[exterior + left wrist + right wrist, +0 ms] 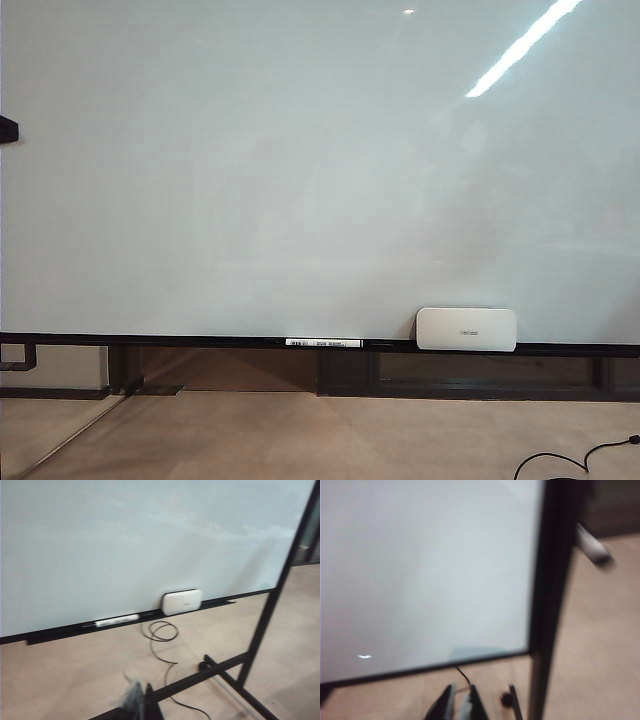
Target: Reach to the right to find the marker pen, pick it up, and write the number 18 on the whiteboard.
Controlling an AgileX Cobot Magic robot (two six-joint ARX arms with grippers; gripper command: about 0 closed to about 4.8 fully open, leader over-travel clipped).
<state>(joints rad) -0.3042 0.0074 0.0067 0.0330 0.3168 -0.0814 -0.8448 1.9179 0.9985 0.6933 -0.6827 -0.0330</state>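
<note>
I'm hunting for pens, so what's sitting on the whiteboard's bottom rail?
On the bottom rail of the whiteboard lie a white labelled marker and a white eraser. No slim dark marker pen shows; nothing is written yet.

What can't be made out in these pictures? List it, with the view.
- Marker pen: unidentified; the blurred rod past the black post, right wrist view, might be it.
- Left gripper: facing the whiteboard, left wrist view; blurred, cut by the edge; jaws unreadable.
- Right gripper: likewise, right wrist view.
- White marker label, exterior view: too small.
</note>
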